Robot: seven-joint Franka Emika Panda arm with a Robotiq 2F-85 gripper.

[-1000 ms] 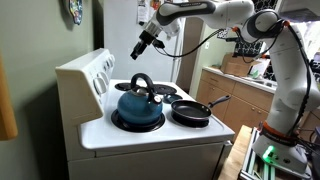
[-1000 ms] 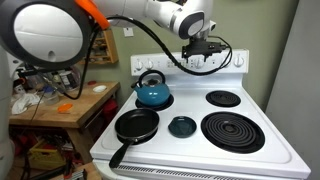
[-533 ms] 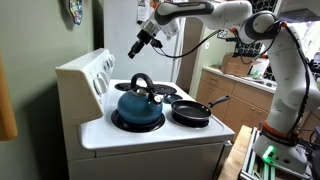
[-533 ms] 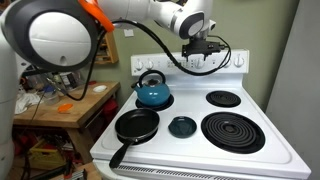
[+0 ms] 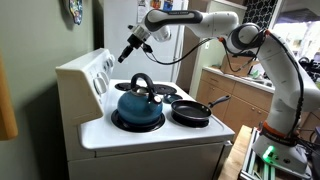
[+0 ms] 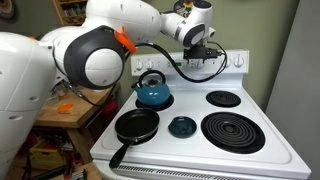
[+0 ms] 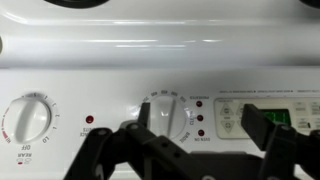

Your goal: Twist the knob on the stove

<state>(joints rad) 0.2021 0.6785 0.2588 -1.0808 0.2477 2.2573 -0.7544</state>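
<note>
The white stove [image 5: 150,140] shows in both exterior views [image 6: 255,100], with a raised back panel [image 5: 88,72] bearing knobs. My gripper [image 5: 127,52] hovers just in front of that panel, above the rear burners [image 6: 200,52]. In the wrist view the gripper [image 7: 200,125] is open and empty, its two dark fingers spread apart. A white knob [image 7: 168,115] sits by the left finger, apart from it. Another white knob [image 7: 28,118] is further left. A digital display [image 7: 300,110] lies by the right finger.
A teal kettle [image 5: 137,103] [image 6: 153,93] stands on a burner below the gripper. A black frying pan [image 5: 190,111] [image 6: 136,124] sits on the front burner. A small dark lid [image 6: 181,126] lies mid-stove. A wooden counter [image 6: 60,105] flanks the stove.
My gripper has moved closer to the back panel and a little along it. The kettle and pan have not moved.
</note>
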